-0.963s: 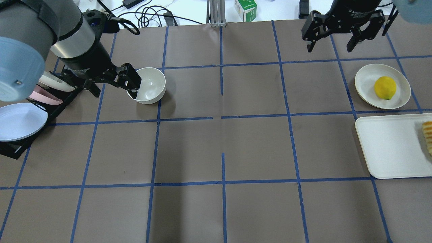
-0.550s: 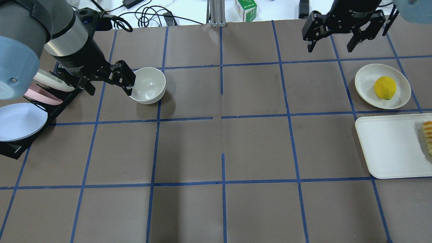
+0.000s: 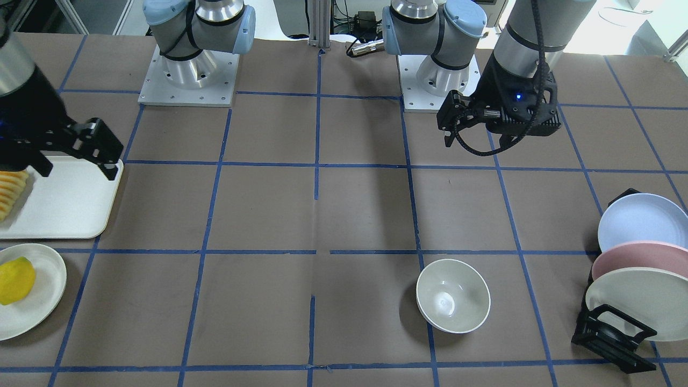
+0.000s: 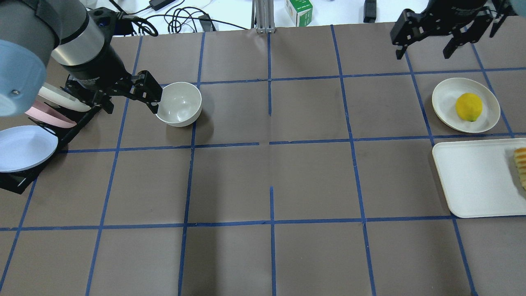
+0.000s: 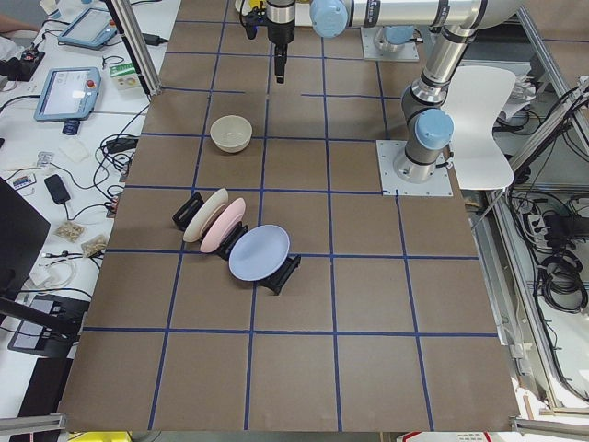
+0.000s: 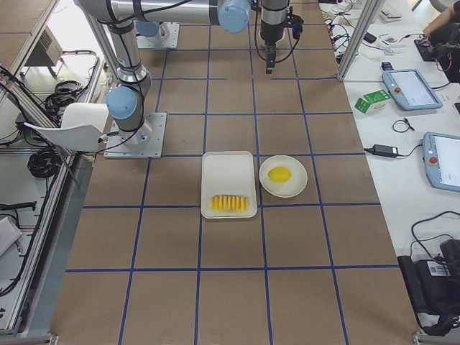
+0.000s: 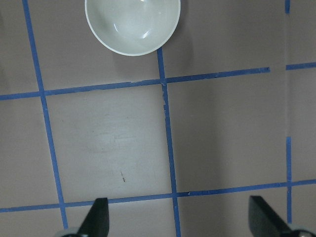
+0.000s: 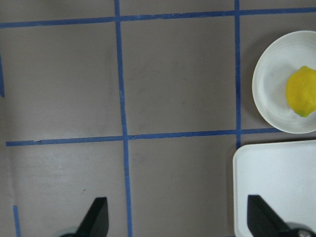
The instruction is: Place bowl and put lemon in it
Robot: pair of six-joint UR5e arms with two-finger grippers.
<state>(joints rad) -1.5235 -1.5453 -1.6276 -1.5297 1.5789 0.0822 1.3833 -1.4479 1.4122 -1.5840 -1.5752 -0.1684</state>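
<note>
The off-white bowl [image 4: 179, 103] stands upright and empty on the table's left half; it also shows in the front view [image 3: 453, 302] and the left wrist view [image 7: 132, 24]. My left gripper [image 4: 131, 107] is open and empty, raised just to the left of the bowl and clear of its rim. The yellow lemon [image 4: 469, 107] lies on a cream round plate [image 4: 446, 96] at the far right, and shows in the right wrist view [image 8: 301, 91]. My right gripper [image 4: 423, 52] is open and empty, raised beyond and to the left of that plate.
A black rack [image 4: 24, 164] with a blue, a pink and a cream plate stands at the left edge, close behind my left gripper. A white rectangular tray [image 4: 472, 176] with sliced ridged yellow food [image 4: 521, 166] lies in front of the lemon's plate. Cables and a green box [image 4: 298, 11] lie beyond the table.
My left gripper was already open and has moved only slightly to the left; the bowl stays put. My right gripper has moved to the right and farther back.
</note>
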